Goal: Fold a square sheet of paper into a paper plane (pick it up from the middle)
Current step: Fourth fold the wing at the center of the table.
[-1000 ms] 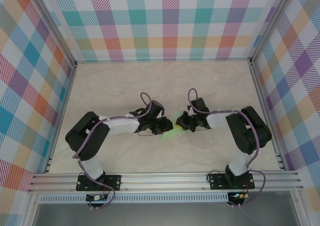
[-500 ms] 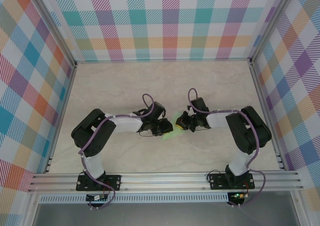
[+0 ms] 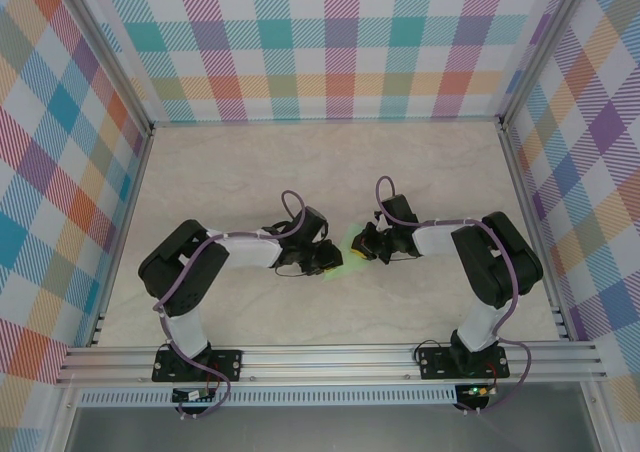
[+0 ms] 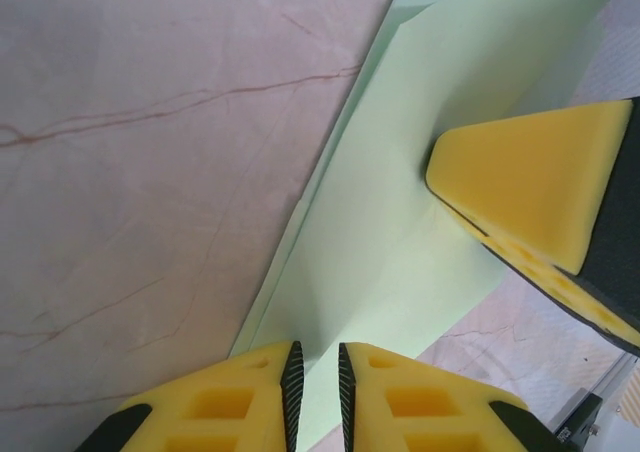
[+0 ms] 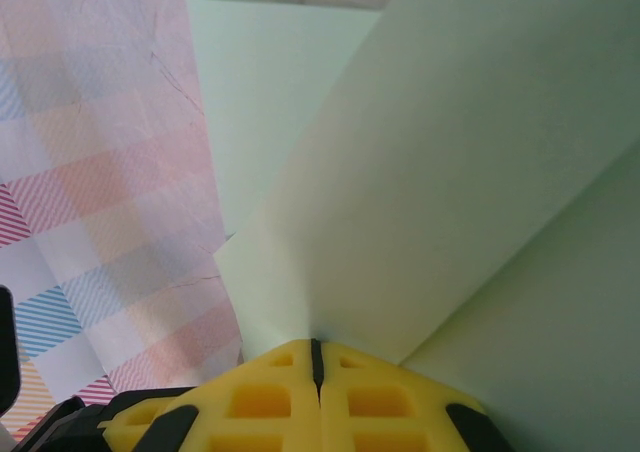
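The pale mint-green sheet of paper [image 3: 347,244] lies folded and creased on the table between the two grippers. My right gripper [image 3: 363,245] is shut on one edge of it; in the right wrist view a flap [image 5: 450,162] rises from the closed fingertips [image 5: 316,347]. My left gripper [image 3: 331,261] sits low over the paper's other end [image 4: 400,222], jaws only a narrow gap apart [image 4: 315,372], paper showing behind the gap. In the left wrist view the right gripper's yellow finger [image 4: 530,182] rests on the sheet.
The beige marble-patterned table top [image 3: 250,172] stretches out behind the grippers. Checked cloth walls [image 3: 330,42] and aluminium rails [image 3: 330,357] close in the work area. Both arms reach inward and meet near the table's middle.
The left arm's elbow has shifted a little to the right and its gripper has settled slightly lower on the paper. The right arm has stayed put.
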Action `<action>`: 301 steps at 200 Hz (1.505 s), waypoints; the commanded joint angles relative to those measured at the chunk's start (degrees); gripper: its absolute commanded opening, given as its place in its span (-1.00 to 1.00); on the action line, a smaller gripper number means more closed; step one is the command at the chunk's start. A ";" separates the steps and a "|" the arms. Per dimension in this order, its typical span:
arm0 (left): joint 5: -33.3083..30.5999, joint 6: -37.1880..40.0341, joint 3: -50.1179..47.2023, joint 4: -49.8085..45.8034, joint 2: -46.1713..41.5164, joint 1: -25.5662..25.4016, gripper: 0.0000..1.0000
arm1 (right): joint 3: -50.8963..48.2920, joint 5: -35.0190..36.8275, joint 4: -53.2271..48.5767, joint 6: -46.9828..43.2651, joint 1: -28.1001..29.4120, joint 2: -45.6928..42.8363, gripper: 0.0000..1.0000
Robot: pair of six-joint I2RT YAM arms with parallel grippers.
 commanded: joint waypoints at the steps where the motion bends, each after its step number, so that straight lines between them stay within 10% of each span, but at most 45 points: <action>1: 0.49 1.08 -2.85 -7.94 -0.69 -0.29 -0.60 | -2.41 9.63 -9.26 -0.92 -0.08 5.75 -0.92; 301: 2.35 2.03 -5.71 -5.80 -2.68 1.63 -0.89 | -1.11 9.58 -10.64 -1.31 -0.11 8.08 -0.93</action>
